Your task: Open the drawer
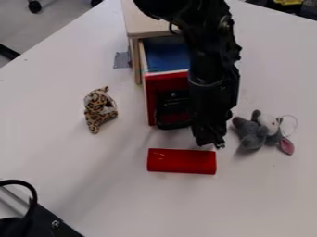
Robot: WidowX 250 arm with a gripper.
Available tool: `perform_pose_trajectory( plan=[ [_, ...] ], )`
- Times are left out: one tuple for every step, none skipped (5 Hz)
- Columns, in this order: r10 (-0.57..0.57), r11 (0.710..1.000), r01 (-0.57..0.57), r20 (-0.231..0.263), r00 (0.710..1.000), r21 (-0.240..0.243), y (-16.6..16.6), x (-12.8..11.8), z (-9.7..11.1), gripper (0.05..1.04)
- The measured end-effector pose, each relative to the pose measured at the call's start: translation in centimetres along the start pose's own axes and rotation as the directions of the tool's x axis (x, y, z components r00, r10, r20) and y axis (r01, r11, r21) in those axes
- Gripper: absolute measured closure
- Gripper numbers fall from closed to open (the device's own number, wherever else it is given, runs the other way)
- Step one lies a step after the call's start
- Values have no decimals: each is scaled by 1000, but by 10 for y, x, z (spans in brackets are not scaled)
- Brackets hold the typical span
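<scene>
Whether the jaws are parted or closed cannot be told; the gripper (209, 142) is held low, right of centre in the frame, just above the right end of the red block (181, 161). The drawer (150, 98) is found at the upper centre, drawn out of the wooden cabinet (145, 27), with its blue interior exposed. The opening is judged to be well advanced. If more travel is wanted, the black handle (173, 110) should be drawn straight toward the bottom of the frame, in line with the drawer's sides, so that jamming is avoided. The gripper should be kept clear of the red block, which could be pushed or struck. One cabinet, one drawer, one handle and one block are counted. Two soft toys are counted as well: a spotted one (99, 110), left of centre, and a grey one (252, 133), at the right.
</scene>
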State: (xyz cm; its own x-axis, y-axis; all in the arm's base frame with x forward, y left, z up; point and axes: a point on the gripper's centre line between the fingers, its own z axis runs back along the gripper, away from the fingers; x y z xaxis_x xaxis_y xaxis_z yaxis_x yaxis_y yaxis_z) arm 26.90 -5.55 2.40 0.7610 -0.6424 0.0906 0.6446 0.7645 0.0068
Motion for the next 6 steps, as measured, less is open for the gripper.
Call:
perform_pose_trajectory(
  plan=[
    [-3, 1000, 3, 3, 1000, -1, -8, 0, 0, 940],
    [-6, 1000, 6, 4, 1000, -1, -13, 0, 0, 908],
    [29, 999, -29, -28, 999, -16, -16, -5, 1, 677],
    [26, 999, -27, -13, 1000, -41, -16, -4, 10, 357],
    [18, 999, -18, 11, 1000, -50, -16, -2, 20, 107],
    [19, 999, -16, 69, 997, -47, -19, 0, 45, 87]
  ],
)
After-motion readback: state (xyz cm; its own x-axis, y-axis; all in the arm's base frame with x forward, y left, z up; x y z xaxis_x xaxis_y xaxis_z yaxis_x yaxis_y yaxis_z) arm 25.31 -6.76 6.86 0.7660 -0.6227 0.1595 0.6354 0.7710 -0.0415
